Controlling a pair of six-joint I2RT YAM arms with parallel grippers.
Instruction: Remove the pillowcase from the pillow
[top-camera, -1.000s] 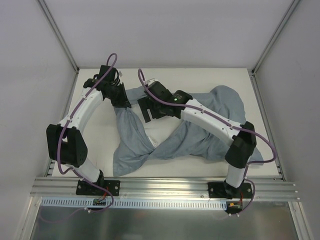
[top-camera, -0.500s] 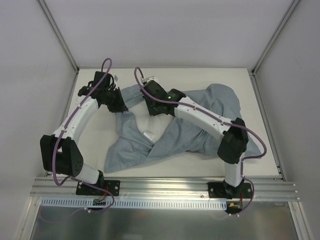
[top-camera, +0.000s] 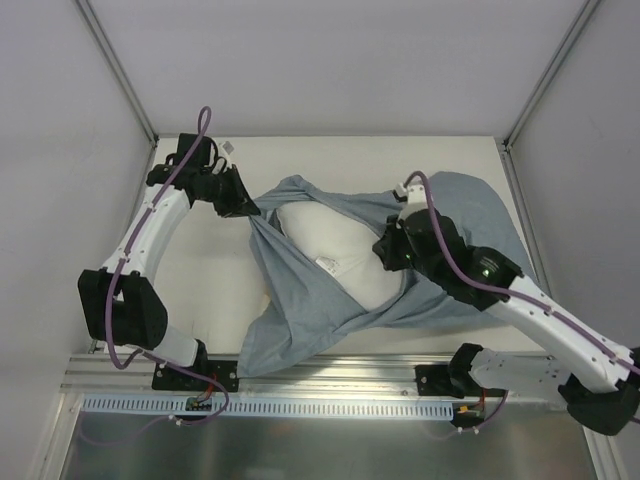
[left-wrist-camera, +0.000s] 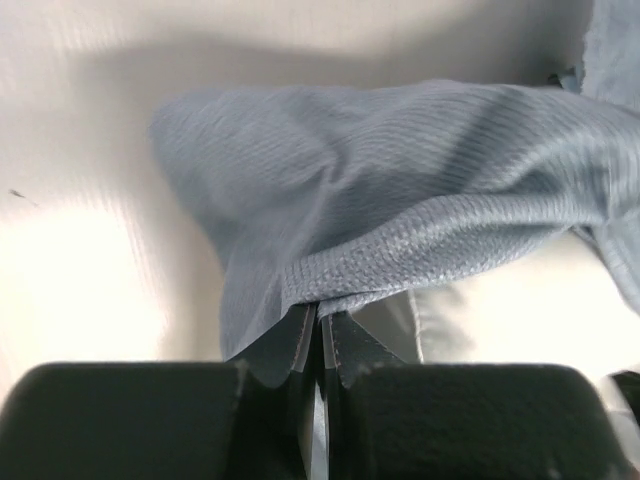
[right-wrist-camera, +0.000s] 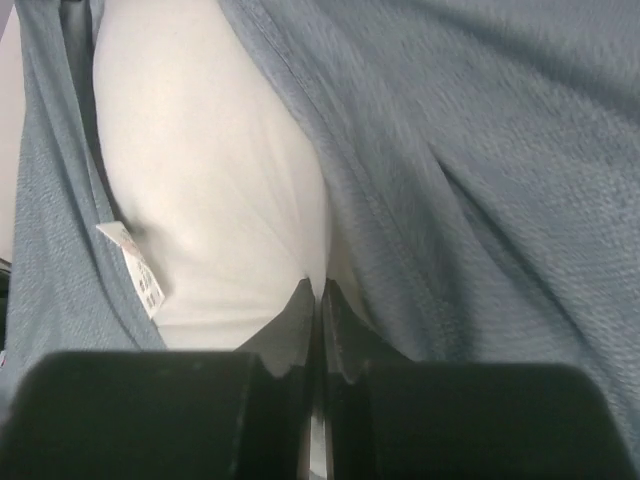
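The white pillow (top-camera: 322, 232) lies mid-table, partly bared inside the open mouth of the grey-blue pillowcase (top-camera: 300, 315), which is wrapped around it and trails off to the right. My left gripper (top-camera: 248, 208) is shut on a bunched edge of the pillowcase (left-wrist-camera: 400, 180) at the pillow's far-left corner, with white pillow (left-wrist-camera: 500, 310) showing just beside it. My right gripper (top-camera: 386, 256) is shut on a pinch of the pillow's white fabric (right-wrist-camera: 200, 150), right beside the pillowcase hem (right-wrist-camera: 480, 150). The pillow's sewn tag (right-wrist-camera: 135, 262) hangs to the left of the fingers.
White enclosure walls stand on three sides of the table (top-camera: 440, 160). An aluminium rail (top-camera: 330, 375) with both arm bases runs along the near edge. The pillowcase's lower corner reaches almost to that rail.
My right gripper has shut and moved right and toward the near edge. The pillowcase mouth has spread and more white pillow shows. My left gripper kept its hold and rose slightly.
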